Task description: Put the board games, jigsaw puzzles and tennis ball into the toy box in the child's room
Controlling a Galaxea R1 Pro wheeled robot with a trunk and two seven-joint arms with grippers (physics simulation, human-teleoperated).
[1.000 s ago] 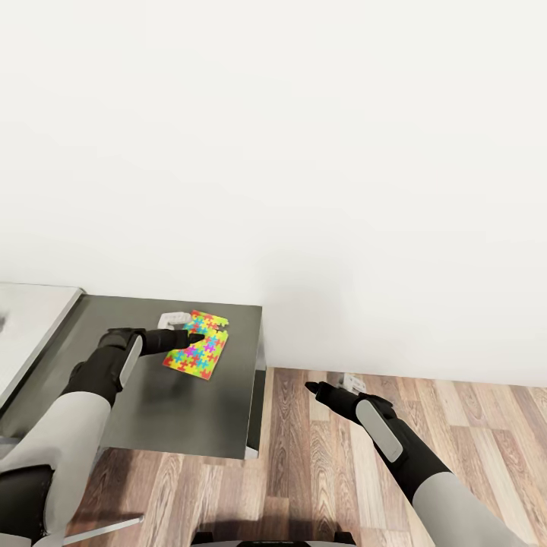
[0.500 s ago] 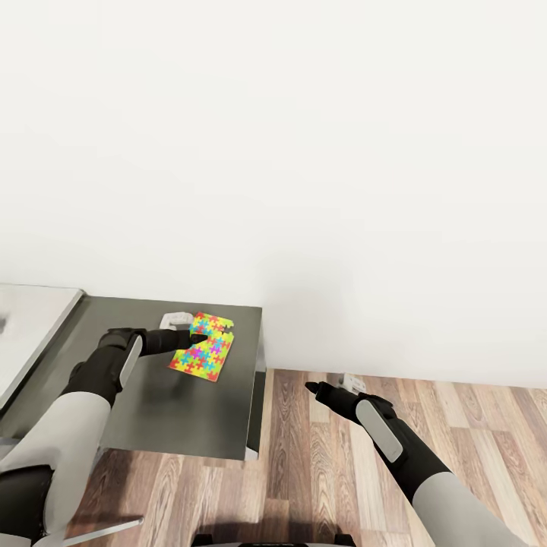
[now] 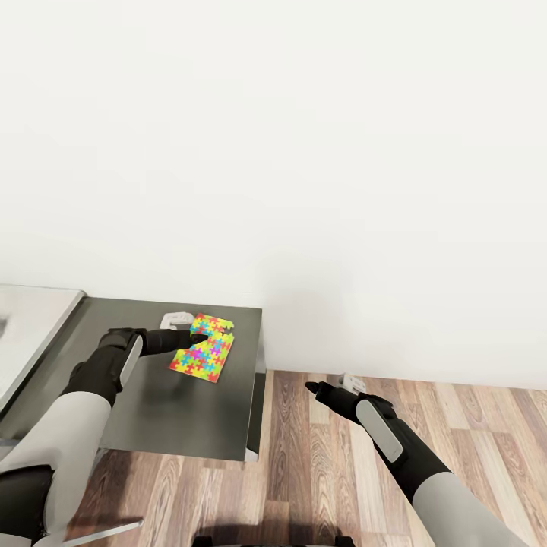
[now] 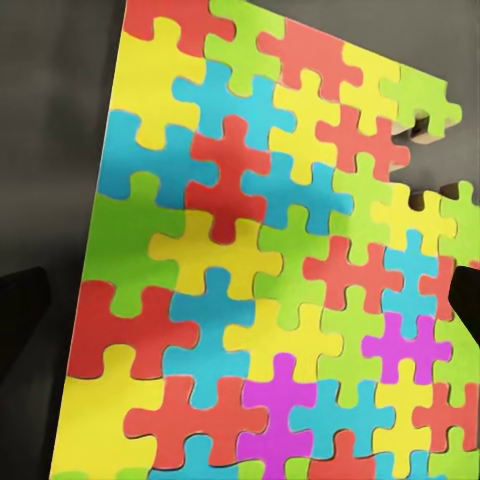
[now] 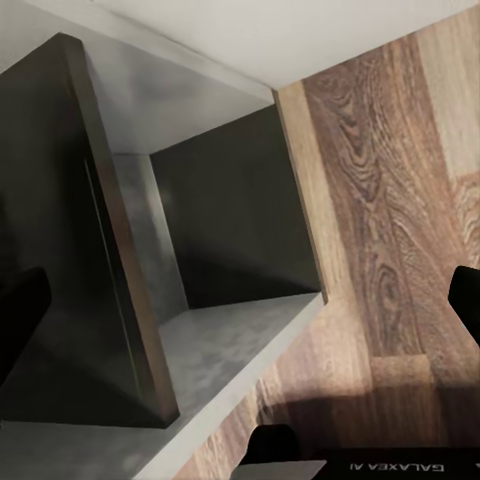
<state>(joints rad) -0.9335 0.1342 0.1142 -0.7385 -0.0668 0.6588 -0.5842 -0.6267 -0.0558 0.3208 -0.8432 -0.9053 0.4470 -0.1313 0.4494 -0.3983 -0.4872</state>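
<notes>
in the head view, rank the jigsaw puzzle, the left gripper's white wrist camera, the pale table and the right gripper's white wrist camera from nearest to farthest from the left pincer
1. Jigsaw puzzle: touching the left pincer tips, on the dark cabinet.
2. Left gripper's white wrist camera: just behind the pincer, toward the wall.
3. Pale table: off to the cabinet's left.
4. Right gripper's white wrist camera: off to the right, by the right pincer.

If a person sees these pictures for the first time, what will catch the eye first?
The brightly coloured jigsaw puzzle stands out: it lies on the dark grey cabinet near the white wall, with the left gripper at its edge. The small white thing just behind it is part of the left gripper. The right gripper hangs apart over the wooden floor.
</notes>
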